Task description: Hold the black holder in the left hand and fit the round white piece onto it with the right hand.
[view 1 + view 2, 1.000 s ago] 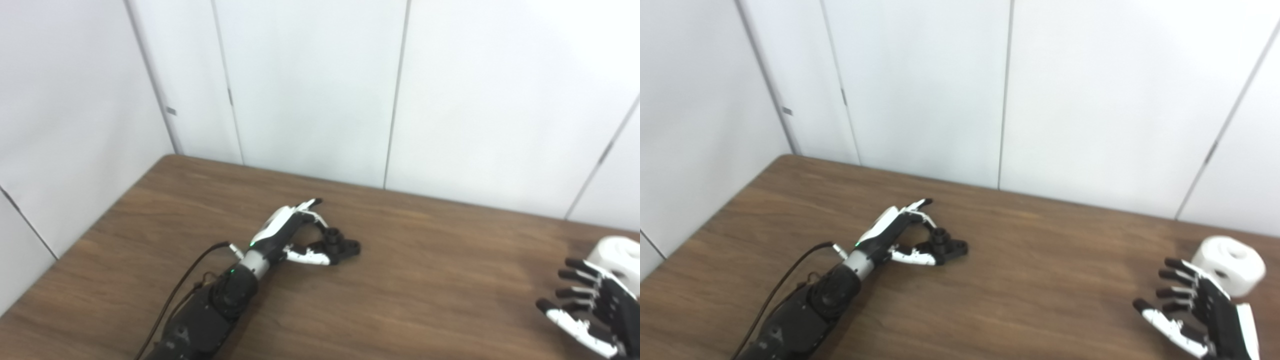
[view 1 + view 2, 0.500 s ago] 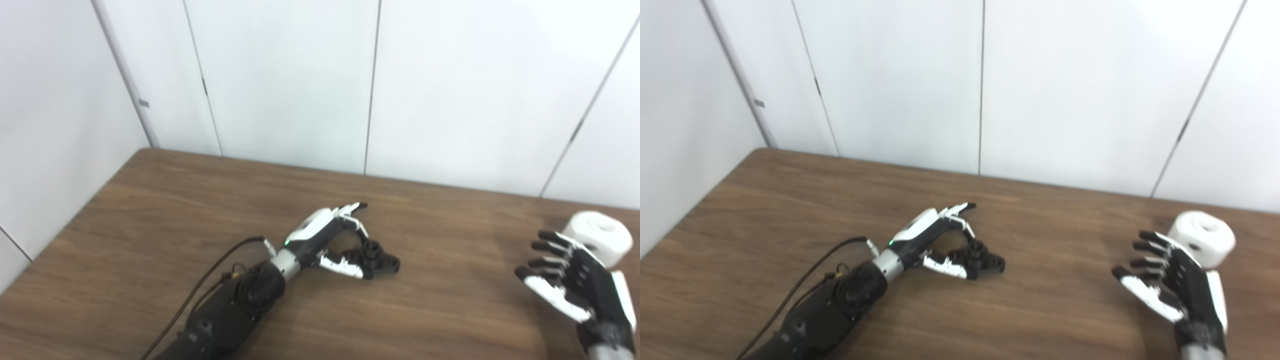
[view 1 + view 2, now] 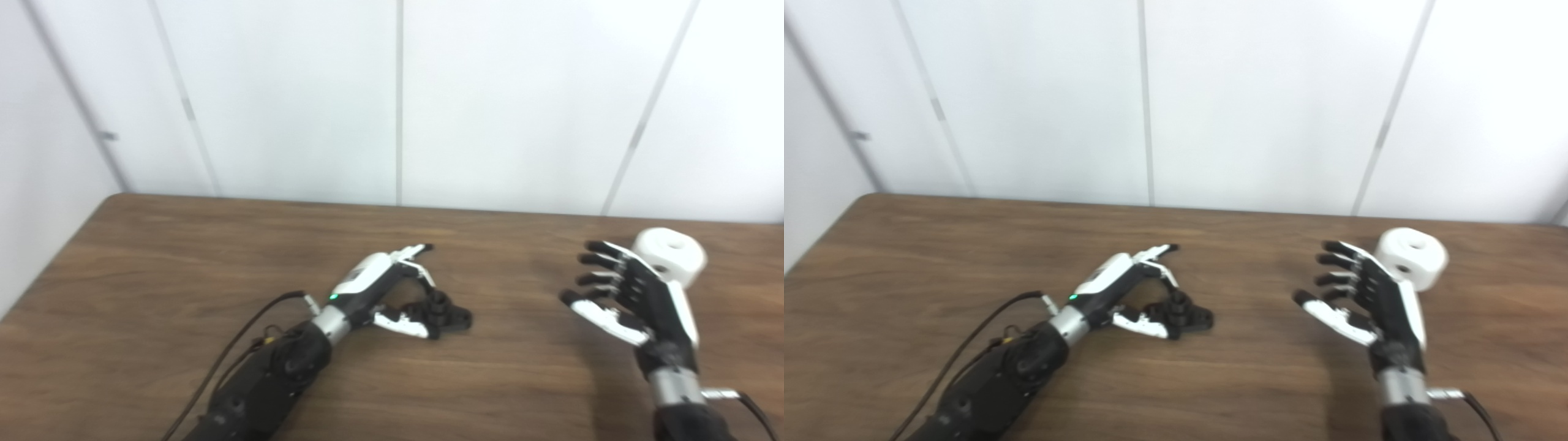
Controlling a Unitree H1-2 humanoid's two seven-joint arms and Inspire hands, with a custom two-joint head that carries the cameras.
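Note:
A small black holder (image 3: 450, 314) lies on the brown table (image 3: 184, 257) near the middle. My left hand (image 3: 392, 286) rests around it, thumb along its near side and fingers arched over it. The fingers are still apart and one points straight out. The holder stays on the wood. At the right, the round white piece (image 3: 1413, 257) with a hole in its top stands on the table. My right hand (image 3: 1366, 297) is upright just left of the white piece, open, fingers spread, holding nothing.
White wall panels (image 3: 398, 104) rise directly behind the table's far edge. A black cable (image 3: 239, 349) runs along my left forearm. Bare wood lies between the two hands and along the front.
The camera has swung right, so the table, wall and white piece have slid left in the picture. My right hand now shows fully and stands more upright beside the white piece. The left hand keeps its pose at the holder.

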